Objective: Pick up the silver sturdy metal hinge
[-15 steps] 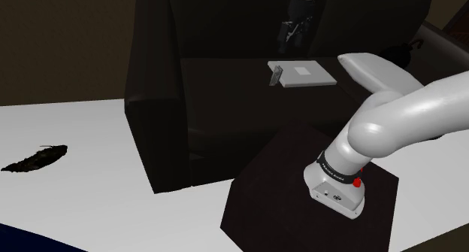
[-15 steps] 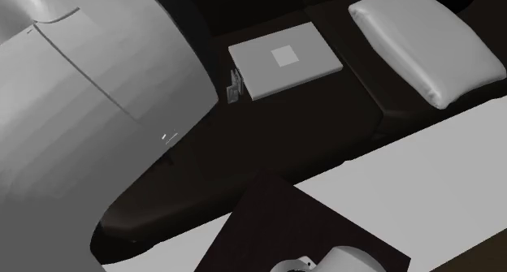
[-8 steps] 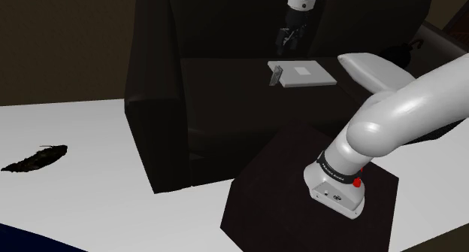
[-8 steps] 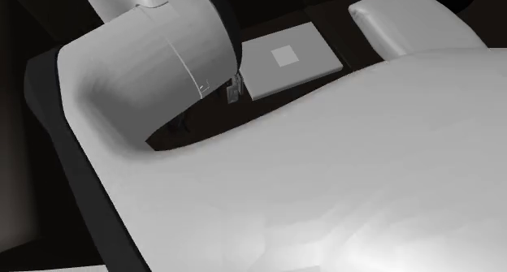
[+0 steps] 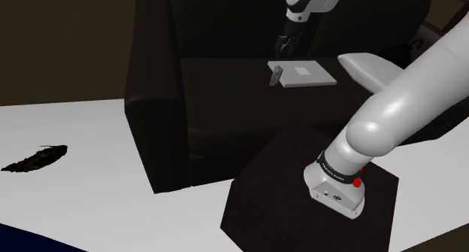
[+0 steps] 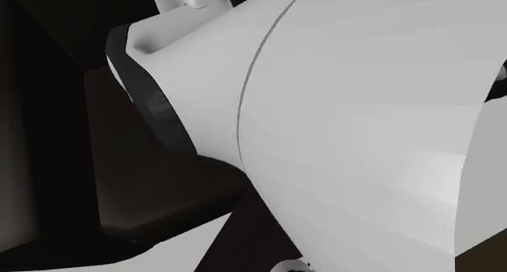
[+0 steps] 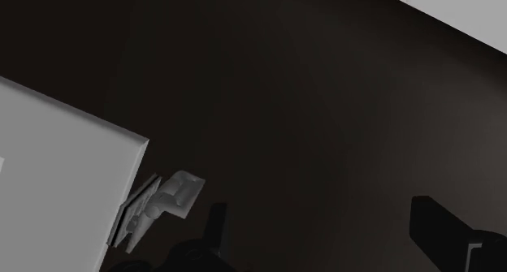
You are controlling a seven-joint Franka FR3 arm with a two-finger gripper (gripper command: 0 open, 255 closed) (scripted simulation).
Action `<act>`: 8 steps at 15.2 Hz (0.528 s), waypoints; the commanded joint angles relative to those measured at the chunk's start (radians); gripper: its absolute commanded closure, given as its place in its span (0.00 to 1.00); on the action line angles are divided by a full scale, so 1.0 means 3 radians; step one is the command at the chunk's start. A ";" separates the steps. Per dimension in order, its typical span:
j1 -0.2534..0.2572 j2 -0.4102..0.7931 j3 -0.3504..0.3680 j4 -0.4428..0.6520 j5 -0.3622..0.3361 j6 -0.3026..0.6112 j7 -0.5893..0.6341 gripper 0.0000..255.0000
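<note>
Silver-grey, the hinge (image 7: 158, 205) lies on the dark sofa seat (image 5: 225, 85), toward the seat's back edge. It sits tight against the side of a flat white book (image 7: 57, 165); whether the two touch cannot be told. In the shoulder view the hinge (image 5: 276, 74) is a small pale strip on the book's (image 5: 302, 73) side away from the white cushion (image 5: 373, 68).

The gripper (image 5: 285, 44) hangs above the seat's back edge, near the hinge but clear of it. Its fingers (image 7: 217, 218) stand wide apart with nothing between them.

The main risk is alignment. In the wrist view the hinge lies outside the nearer finger, not in the gap, so a straight descent would probably close on empty seat or set a fingertip on the hinge.

The book is a second risk. It leaves little room for a finger on that side, and a pad could ride up on its edge or push it.

The hinge also looks low and thin, so a shallow or skewed close could make it slide or pivot out.
</note>
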 commanded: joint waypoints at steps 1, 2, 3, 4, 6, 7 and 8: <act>-0.0016 0.0254 -0.0104 0.0130 0.0162 0.0129 -0.0200 0.00; -0.0029 0.0387 -0.0144 0.0203 0.0260 0.0183 -0.0303 0.00; -0.0047 0.0523 -0.0177 0.0280 0.0365 0.0230 -0.0409 0.00; -0.0070 0.0660 -0.0204 0.0363 0.0477 0.0270 -0.0517 0.00; -0.0139 0.0938 -0.0231 0.0543 0.0711 0.0331 -0.0733 0.00; -0.0185 0.1078 -0.0232 0.0641 0.0829 0.0351 -0.0838 0.00; -0.0240 0.1217 -0.0223 0.0744 0.0944 0.0365 -0.0939 0.00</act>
